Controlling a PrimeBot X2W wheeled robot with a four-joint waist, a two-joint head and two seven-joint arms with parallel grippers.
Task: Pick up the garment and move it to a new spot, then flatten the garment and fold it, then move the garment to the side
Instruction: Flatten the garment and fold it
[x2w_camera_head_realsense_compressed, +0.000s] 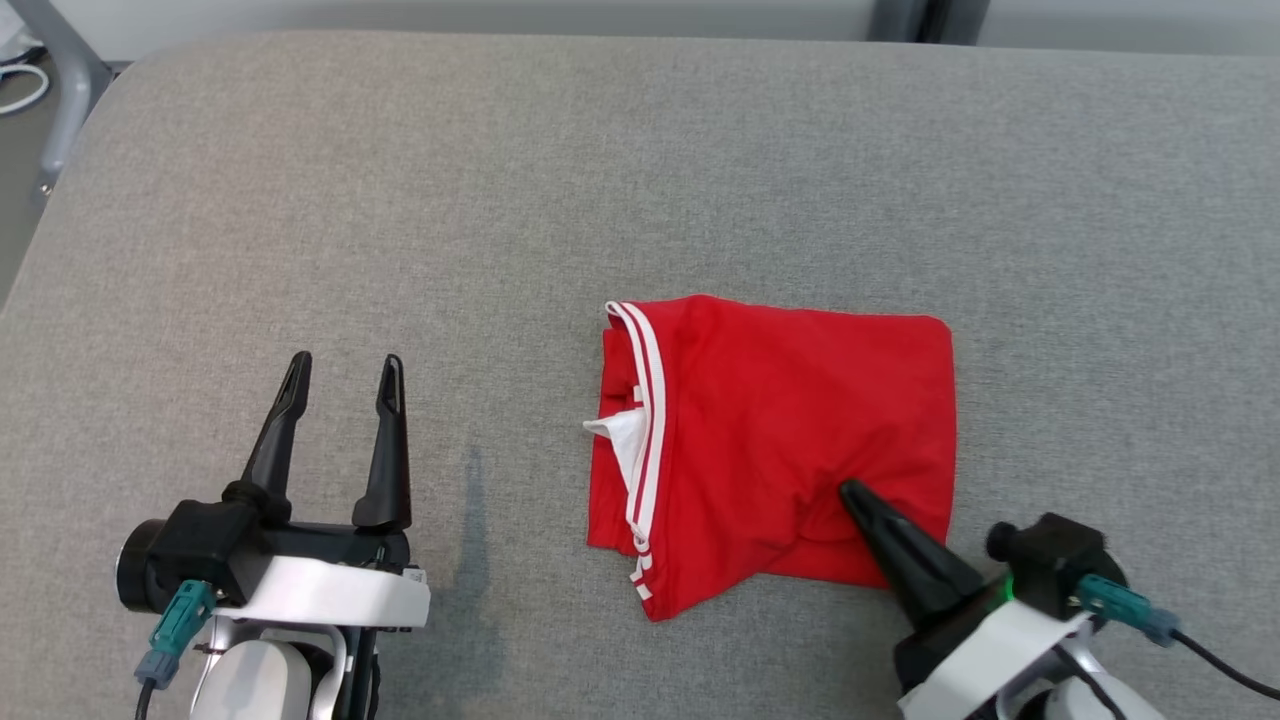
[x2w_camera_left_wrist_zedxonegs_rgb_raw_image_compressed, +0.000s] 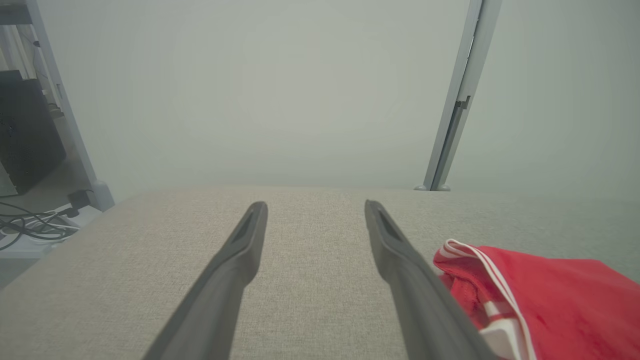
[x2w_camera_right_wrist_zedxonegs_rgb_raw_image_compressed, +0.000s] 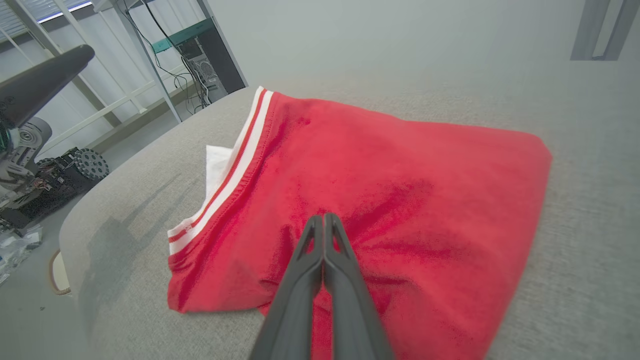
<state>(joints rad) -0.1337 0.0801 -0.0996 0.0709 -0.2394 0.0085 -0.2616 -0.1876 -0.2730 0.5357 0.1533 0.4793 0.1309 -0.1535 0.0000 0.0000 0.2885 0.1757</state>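
Lying folded, near-square red garment (x2w_camera_head_realsense_compressed: 790, 420), striped edge (x2w_camera_head_realsense_compressed: 652, 430) leftward

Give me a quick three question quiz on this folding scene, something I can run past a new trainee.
1. True or false: the left gripper is shut on the red garment.
2. Where do the closed tips of the right gripper rest? A, on the garment's near part, where the cloth creases; B, on its far right corner; C, off the cloth altogether.
3. Fill in: in the head view, the white stripes run along the garment's ___ edge.

Key: 1 false, it stands open and apart from the garment; 2 A; 3 left.
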